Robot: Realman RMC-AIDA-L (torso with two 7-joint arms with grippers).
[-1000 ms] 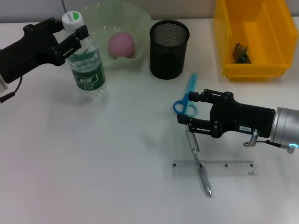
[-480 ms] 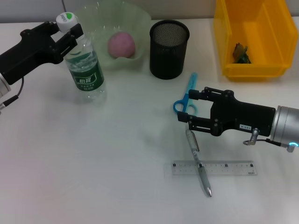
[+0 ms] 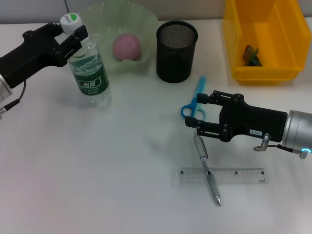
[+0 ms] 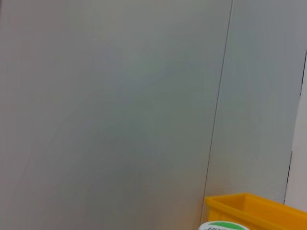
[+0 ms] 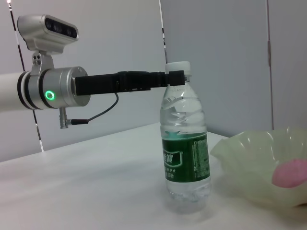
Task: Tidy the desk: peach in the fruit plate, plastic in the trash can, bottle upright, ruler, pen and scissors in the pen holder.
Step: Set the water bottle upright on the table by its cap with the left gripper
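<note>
A clear water bottle [image 3: 88, 66] with a green label stands upright on the table at the far left. My left gripper [image 3: 73, 35] is shut on its neck just under the white cap, which also shows in the right wrist view, gripper [image 5: 169, 79] on bottle [image 5: 185, 153]. A pink peach [image 3: 126, 46] lies in the pale green fruit plate [image 3: 105, 17]. My right gripper [image 3: 195, 113] is open, its fingers on either side of the blue scissors [image 3: 196, 102]. The pen [image 3: 207, 168] lies across the clear ruler [image 3: 234, 175]. The black mesh pen holder [image 3: 176, 48] stands behind them.
A yellow bin [image 3: 287, 44] at the far right holds a scrap of plastic [image 3: 251, 54]. The bin's rim [image 4: 254, 211] and the bottle cap [image 4: 223, 226] show low in the left wrist view, before a grey wall.
The left gripper has shifted a little to the left, taking the bottle's top with it, so the bottle stands a little less straight. The right arm has not moved.
</note>
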